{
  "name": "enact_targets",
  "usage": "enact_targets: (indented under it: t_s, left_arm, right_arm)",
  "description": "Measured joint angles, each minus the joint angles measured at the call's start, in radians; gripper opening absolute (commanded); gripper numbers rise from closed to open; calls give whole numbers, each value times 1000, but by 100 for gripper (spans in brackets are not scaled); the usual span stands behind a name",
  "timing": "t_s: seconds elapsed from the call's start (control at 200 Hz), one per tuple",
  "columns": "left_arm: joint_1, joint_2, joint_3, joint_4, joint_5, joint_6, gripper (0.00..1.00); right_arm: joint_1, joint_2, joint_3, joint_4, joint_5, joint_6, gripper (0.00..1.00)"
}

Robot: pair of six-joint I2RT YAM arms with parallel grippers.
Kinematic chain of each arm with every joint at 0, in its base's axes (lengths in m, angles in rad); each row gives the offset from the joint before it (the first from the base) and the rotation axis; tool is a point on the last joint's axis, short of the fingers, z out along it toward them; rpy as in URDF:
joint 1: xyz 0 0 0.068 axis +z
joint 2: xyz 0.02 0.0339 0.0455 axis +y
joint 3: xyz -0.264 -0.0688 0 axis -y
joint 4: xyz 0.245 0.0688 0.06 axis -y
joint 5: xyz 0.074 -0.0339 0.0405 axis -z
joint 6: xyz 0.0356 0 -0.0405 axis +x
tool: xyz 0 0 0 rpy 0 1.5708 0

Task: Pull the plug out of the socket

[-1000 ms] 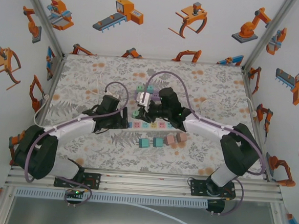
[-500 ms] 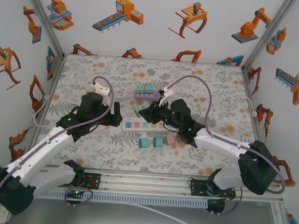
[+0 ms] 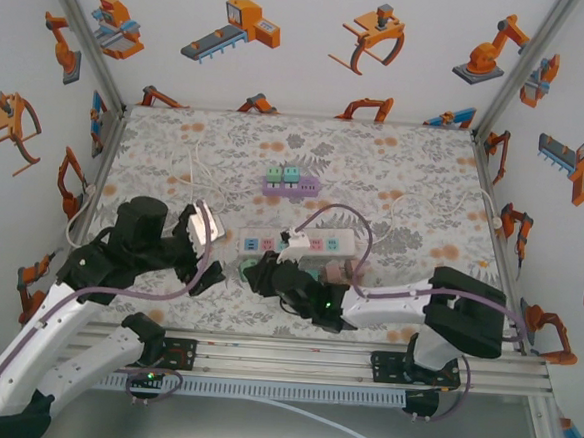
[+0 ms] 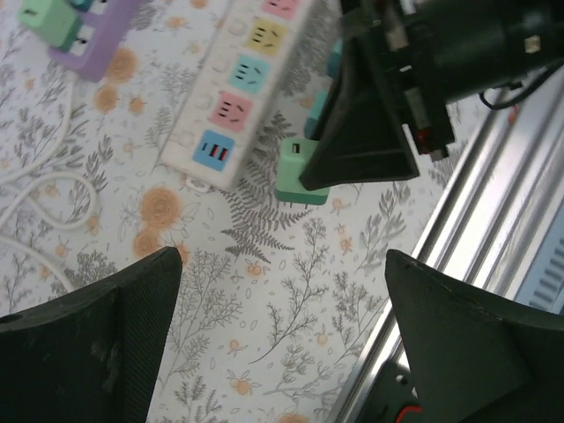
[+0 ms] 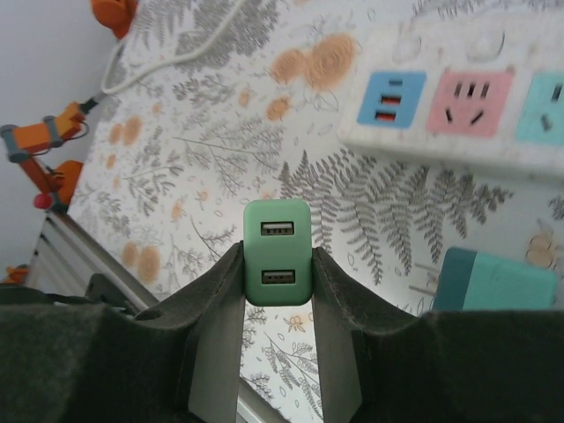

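The green plug [image 5: 277, 231] is clamped between the fingers of the right gripper [image 5: 277, 275], clear of the white power strip [image 5: 458, 97] ahead of them, so the pull looks done. The left gripper [image 4: 282, 339] hangs spread wide and holds nothing. Probably only setting the plug down is left.

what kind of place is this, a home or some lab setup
Most likely a robot lab test cell, not a home: an aluminium frame with walls covered in cartoon robot stickers, two robot arms bolted to a rail, and a white power strip and green plug as practice props.
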Motion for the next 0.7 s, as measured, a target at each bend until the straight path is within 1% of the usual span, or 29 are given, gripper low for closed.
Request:
enact_targets:
  t_s: [0.1, 0.14, 0.24, 0.426, 0.701]
  left_arm:
    - [-16, -54, -61, -23, 11, 94, 100]
    - [-22, -81, -85, -26, 11, 120, 97]
    - [-27, -135, -125, -27, 10, 157, 97]
    - [-27, -166, -139, -10, 7, 171, 97]
    - [-27, -147, -161, 32, 1, 170, 97]
  right_arm:
    - [35, 51, 43, -25, 69, 45, 11]
    - [43, 64, 57, -31, 90, 61, 12]
    - [50, 92, 87, -49, 139, 96, 12]
    - [51, 138, 103, -77, 191, 137, 15]
    - [51, 198, 114, -114, 197, 199, 18]
